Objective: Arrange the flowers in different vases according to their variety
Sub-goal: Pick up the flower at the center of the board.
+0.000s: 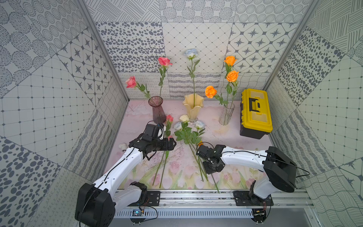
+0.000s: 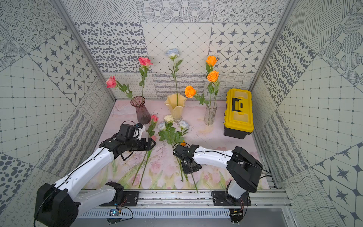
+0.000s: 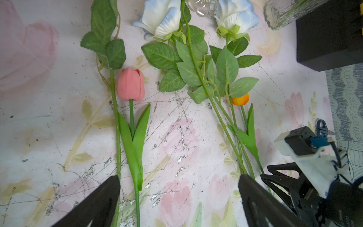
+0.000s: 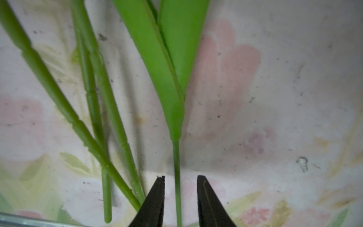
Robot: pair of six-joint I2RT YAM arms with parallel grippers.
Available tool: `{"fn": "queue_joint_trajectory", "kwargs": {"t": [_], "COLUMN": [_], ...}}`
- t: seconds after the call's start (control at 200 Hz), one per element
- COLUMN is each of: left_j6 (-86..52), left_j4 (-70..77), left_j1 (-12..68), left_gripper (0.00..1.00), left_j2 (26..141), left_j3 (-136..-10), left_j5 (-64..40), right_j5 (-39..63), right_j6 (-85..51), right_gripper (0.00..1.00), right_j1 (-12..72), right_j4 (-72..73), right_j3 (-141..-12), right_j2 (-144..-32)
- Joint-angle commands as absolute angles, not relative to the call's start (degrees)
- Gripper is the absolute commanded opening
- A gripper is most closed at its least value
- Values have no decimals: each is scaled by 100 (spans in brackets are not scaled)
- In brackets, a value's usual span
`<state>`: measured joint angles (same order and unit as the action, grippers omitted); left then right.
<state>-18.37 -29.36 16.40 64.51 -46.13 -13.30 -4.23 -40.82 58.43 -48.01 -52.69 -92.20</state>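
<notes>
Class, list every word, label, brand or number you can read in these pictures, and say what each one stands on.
No text can be read.
Only tiny white print on the right arm's black housing, in the left wrist view: too blurred to read.
The yellow-and-black plastic toolbox shows no label.

setting: a robotics lab test cell. indicators: two robot arms, left arm [image 1: 117, 167] and right arm [image 1: 243, 157], are bolted to an aluminium rail [image 1: 196, 198] at the front edge. a slotted cable duct [image 1: 186, 213] and a bare circuit board [image 1: 136, 212] sit below the rail. aluminium corner posts [image 1: 102, 49] frame wall panels [image 1: 49, 88] printed with mixed grey patterns. a printed floral mat [image 1: 182, 165] covers the floor.
</notes>
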Motion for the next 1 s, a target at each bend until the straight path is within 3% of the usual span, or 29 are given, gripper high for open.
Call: {"fn": "queue_joint_trajectory", "kwargs": {"t": [0.0,0.14,0.27,0.46,0.995], "left_j6": [-1730,-1731,-1731,-1731,-1740], "left_j4": [-3035,-3028,-3040,-3050,-3065], "left_j1": [1656,1660,1658,1655,1658], "left_gripper": [99,99,99,99,99], "left_j2": [6468,6469,6467,6447,6434], "left_j3": [-4719,-4721,-4733,-4725,-4720], "left_j5": [-1512,-1498,-1478,-1468,-1451], "right_j5": [-647,-647,-640,-884,-3281], "right_j6": [-4347,-4414,-4431,-4751,-5185], "right_gripper": [29,24,11,0,0], "right_j1": [5880,5880,5881,5858,5621], "right_j4": [-4626,-4546,-4516,-4535,-5702], "right_j3": [-5279,-5240,-5241,-5147,-5870], "right_j2": [-9375,-9515,-9656,-9625,-7823]}}
